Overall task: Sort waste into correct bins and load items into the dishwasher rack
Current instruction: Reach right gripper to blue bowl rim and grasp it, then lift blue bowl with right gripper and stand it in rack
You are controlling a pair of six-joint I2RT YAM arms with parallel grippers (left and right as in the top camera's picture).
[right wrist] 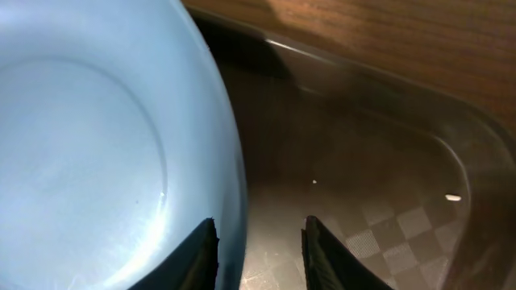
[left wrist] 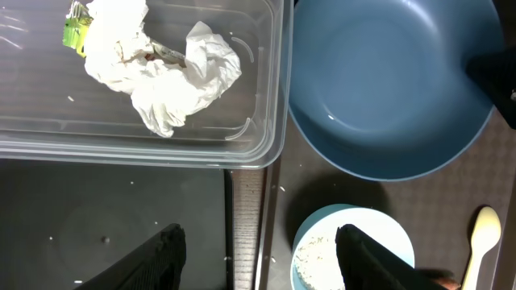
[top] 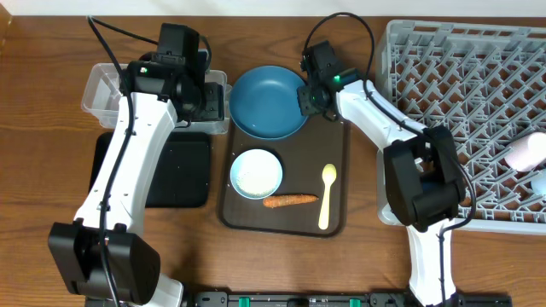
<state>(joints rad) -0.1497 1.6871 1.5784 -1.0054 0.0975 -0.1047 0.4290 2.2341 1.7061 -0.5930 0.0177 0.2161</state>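
A dark brown serving tray (top: pixel 300 166) with rounded corners and a faintly checkered floor lies near the middle of the wooden table (top: pixel 51 60), long sides running front to back.

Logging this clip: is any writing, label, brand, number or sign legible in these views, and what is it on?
No text can be read in any view.
The yellow-green wrapper in the clear tub: may carry print, but it is too small and blurred to read.
The big blue bowl, small bowl, spoon and grey rack: no lettering visible.
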